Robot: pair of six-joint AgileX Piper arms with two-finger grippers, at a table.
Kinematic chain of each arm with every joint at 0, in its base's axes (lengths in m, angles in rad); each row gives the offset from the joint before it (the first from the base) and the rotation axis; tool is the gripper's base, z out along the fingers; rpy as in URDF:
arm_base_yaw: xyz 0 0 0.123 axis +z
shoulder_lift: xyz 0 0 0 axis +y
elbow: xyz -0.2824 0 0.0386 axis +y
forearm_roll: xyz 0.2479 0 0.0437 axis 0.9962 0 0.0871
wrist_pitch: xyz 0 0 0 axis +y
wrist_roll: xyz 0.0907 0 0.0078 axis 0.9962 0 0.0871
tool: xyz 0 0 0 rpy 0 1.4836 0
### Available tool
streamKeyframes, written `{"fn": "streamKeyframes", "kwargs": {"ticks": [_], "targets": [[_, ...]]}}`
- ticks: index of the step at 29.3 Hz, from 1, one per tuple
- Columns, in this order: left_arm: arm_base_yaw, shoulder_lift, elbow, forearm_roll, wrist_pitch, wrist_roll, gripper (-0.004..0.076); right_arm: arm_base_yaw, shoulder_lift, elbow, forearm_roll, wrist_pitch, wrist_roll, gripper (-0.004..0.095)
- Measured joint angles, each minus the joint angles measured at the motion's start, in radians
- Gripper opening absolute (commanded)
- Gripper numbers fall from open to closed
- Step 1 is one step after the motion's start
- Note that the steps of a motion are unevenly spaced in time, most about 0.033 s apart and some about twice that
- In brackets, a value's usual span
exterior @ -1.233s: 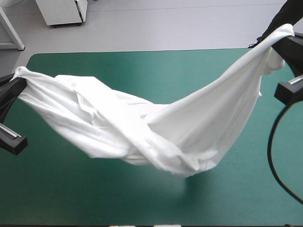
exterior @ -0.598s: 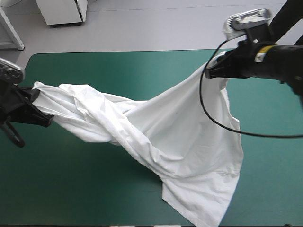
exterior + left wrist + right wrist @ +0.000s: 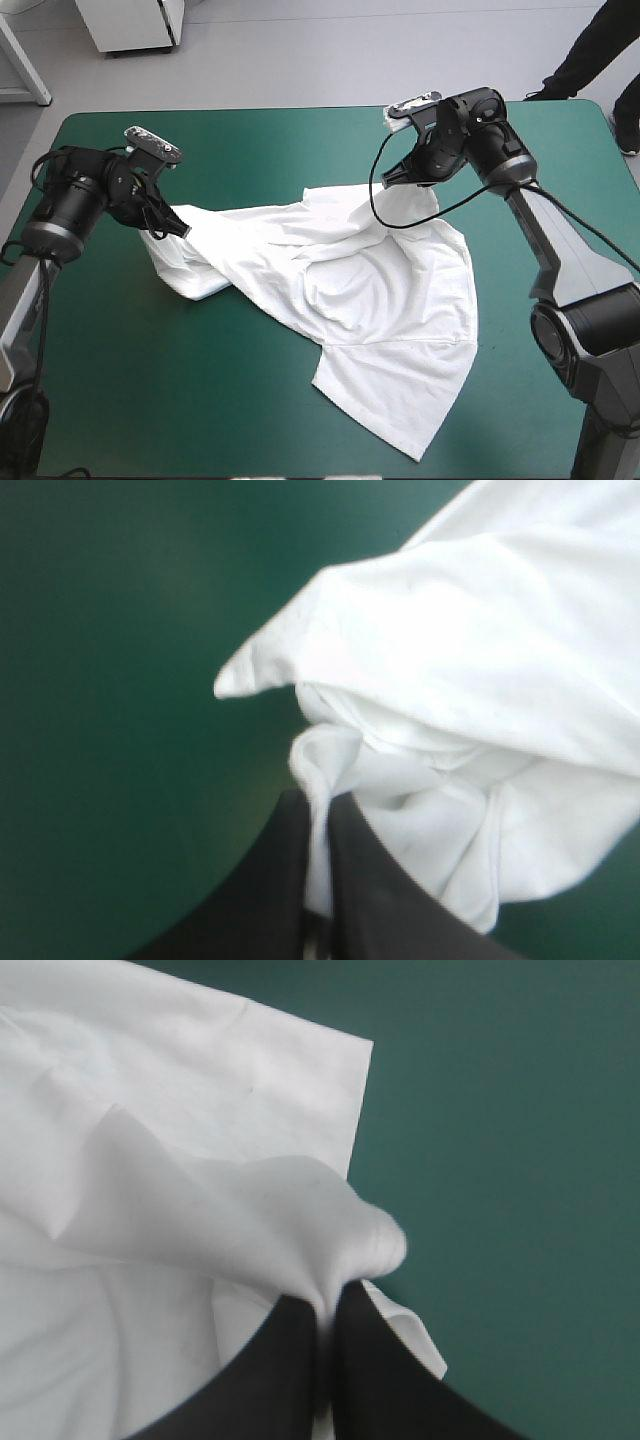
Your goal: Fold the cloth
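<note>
Teal-green cover (image 3: 150, 420): I see it bare along the bottom of the frame, apart from one white corner of cloth at lower centre-right.
T-shirt (image 3: 390, 330): it lies on the table from lower centre-right up to mid-frame. The near part is flat. The middle is creased, and a twisted band runs off towards the left of the frame.
Left gripper (image 3: 182, 229): at centre left, low over the table. Its black fingers are all but closed, and a bunched white end is pinched between them. The wrist view confirms cloth in the nip.
Right gripper (image 3: 398, 176): at upper centre-right, farther back. Its fingers are pressed together on a peaked corner of the cloth, which is drawn up off the flat sheet beneath.
Step in hand: I judge it to be spreading the garment flat before any fold.
Method: I would draw the two held ends apart and towards the far edge, low and level, so that the twisted band unrolls and the near part drags smooth.
Caution: I would release only once both ends lie flat. A lopsided pull would likely leave the left band rolled.
</note>
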Motion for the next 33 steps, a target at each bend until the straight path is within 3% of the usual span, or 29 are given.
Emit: {"fn": "streamKeyframes", "kwargs": {"ticks": [5,9,12,16,18,21,24,33], "targets": [[0.051,0.147,0.001,0.016,-0.098,-0.001,-0.0022,-0.018,0.067,-0.006,0.016,-0.04,-0.009,-0.0013],[0.066,0.206,0.002,0.013,-0.112,-0.02,-0.002,-0.056,0.11,-0.006,0.079,-0.04,-0.037,-0.0012],[0.067,0.213,0.002,0.01,-0.114,-0.029,0.0029,-0.082,0.128,-0.006,0.138,-0.039,-0.069,0.0019],[0.067,0.213,0.002,0.007,-0.108,-0.033,0.0216,-0.116,0.143,-0.006,0.239,-0.011,-0.118,0.0197],[0.067,0.213,0.002,0.007,-0.105,-0.033,0.0344,-0.13,0.148,-0.006,0.28,0.007,-0.138,0.0344],[0.067,0.213,0.002,0.012,-0.1,-0.046,0.0465,-0.143,0.149,-0.006,0.313,0.019,-0.152,0.0559],[0.067,0.212,0.002,0.043,-0.083,-0.08,0.0484,-0.162,0.149,-0.006,0.346,0.027,-0.154,0.0653],[0.067,0.057,0.002,0.084,-0.023,-0.105,0.0483,-0.204,0.048,-0.001,0.388,0.032,-0.139,0.0649]]}}
